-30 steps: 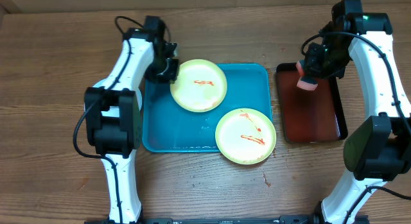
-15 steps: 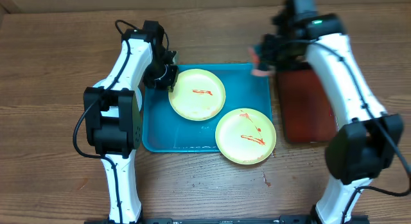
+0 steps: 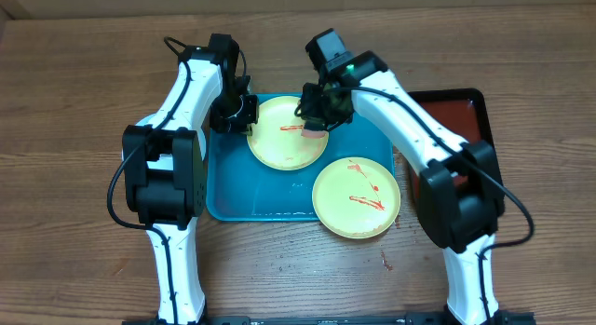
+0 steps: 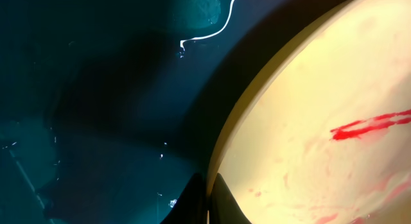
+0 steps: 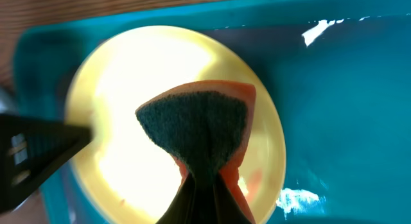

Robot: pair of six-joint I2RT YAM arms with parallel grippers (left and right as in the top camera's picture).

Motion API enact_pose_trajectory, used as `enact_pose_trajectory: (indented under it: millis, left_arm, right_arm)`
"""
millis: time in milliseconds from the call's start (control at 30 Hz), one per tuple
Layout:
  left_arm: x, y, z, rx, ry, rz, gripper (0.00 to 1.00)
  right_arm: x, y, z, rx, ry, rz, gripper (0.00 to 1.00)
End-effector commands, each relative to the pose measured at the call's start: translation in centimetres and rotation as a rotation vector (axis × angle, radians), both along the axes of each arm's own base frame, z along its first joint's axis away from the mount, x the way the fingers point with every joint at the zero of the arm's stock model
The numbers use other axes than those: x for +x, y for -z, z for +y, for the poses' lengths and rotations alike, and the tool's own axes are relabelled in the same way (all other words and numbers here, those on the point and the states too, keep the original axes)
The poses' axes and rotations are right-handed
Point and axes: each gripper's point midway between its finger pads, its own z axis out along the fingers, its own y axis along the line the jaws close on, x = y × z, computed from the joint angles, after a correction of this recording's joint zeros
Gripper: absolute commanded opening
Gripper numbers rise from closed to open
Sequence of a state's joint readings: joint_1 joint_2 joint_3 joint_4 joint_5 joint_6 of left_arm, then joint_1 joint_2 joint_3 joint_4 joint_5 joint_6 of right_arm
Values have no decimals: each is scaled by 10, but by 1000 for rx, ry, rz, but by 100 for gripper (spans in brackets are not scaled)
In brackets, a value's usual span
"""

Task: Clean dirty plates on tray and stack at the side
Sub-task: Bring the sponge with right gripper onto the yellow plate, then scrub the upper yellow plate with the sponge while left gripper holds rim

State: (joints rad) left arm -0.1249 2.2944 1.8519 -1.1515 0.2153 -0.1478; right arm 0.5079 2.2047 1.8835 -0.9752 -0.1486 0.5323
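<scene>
The left end effector pinches the round yellow-green plastic plate steady so the right end effector, clamping an orange sponge, can scrub it.

Overhead straight down, wrist views close, sharing one plate

The left arm reaches forward, its left end effector turned inward and pinched on the rim of a yellow-green plate; the right arm stretches far leftward, its right end effector clamped on a sponge.
</scene>
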Motion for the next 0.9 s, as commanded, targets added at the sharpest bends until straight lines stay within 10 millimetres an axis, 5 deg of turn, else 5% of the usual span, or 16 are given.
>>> enact_pose_trajectory:
  millis: [0, 433, 867]
  left_arm:
    - [2, -14, 0, 12, -2, -37, 5]
    - [1, -14, -1, 11, 22, -38, 5]
    - [2, -16, -9, -38, 28, -42, 4]
  right_arm:
    - [4, 15, 3, -28, 19, -7, 4]
    - [7, 73, 8, -48, 13, 53, 4]
    - [-37, 81, 92, 287, -172, 215, 4]
